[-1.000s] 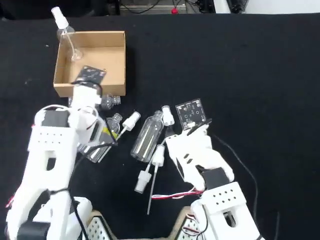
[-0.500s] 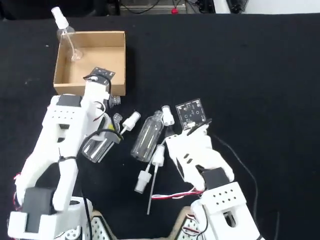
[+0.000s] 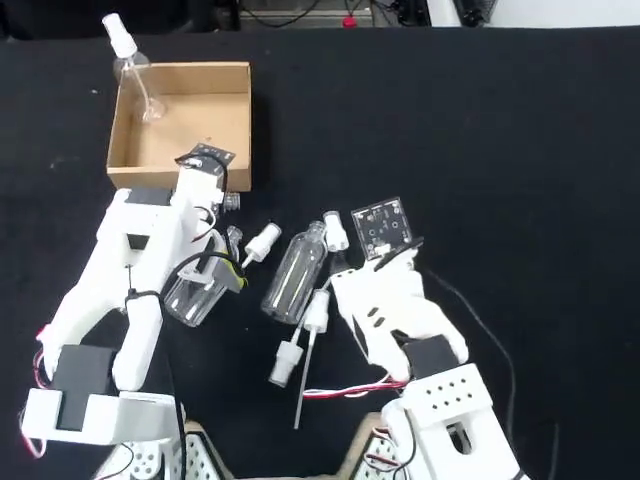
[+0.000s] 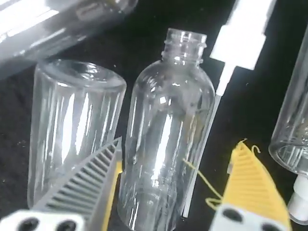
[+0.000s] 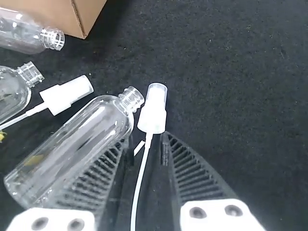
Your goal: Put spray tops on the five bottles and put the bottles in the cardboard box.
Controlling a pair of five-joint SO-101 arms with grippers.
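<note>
Bottle lies lengthwise inside your left tool, which is spread wide and holding nothing, neck pointing away from it.

Black table; cables and gear behind.

Black table: bottles, spray tops, box

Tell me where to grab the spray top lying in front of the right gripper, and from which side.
Take the white head, not the thin tube: it is thicker. It lies flat, a bottle close beside, so bring the right gripper down from above, straddling it.
</note>
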